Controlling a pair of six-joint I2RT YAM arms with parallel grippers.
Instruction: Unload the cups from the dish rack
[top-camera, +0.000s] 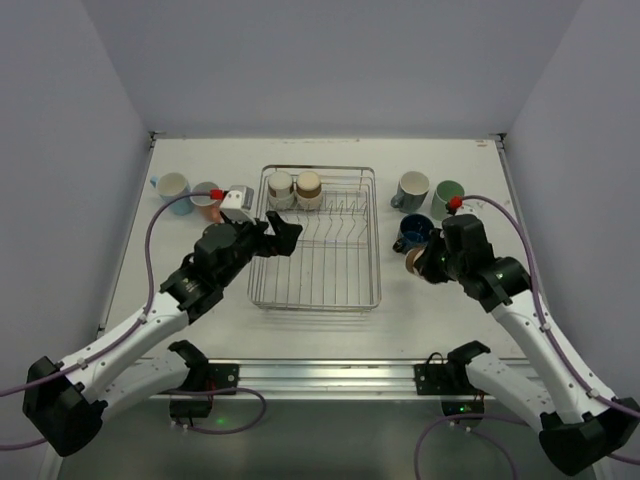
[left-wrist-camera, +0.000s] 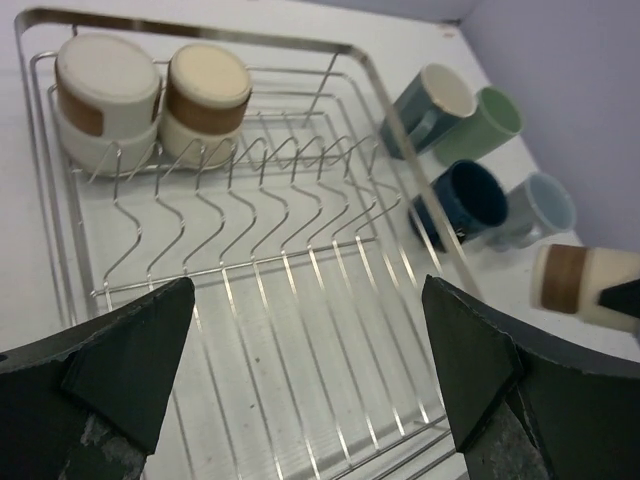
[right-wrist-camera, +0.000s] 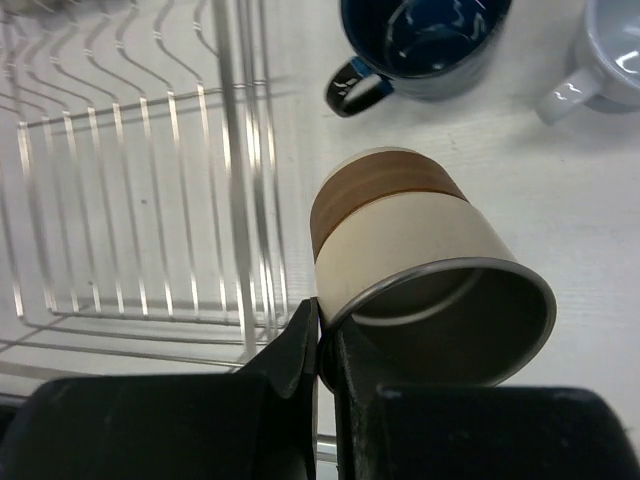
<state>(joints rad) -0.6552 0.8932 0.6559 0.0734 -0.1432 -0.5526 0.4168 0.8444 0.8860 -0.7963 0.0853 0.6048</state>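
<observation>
Right gripper (right-wrist-camera: 322, 335) pinching a cream, brown-banded cup (right-wrist-camera: 400, 230) by its rim, left gripper (top-camera: 282, 232) gaping wide by the wire dish rack (top-camera: 320, 304), two matching cups (top-camera: 281, 188) inside

No text, label, brand, number or sign legible in any view. The cup (right-wrist-camera: 400, 235) in my right claw (right-wrist-camera: 322, 338) bears no readable mark.
</observation>
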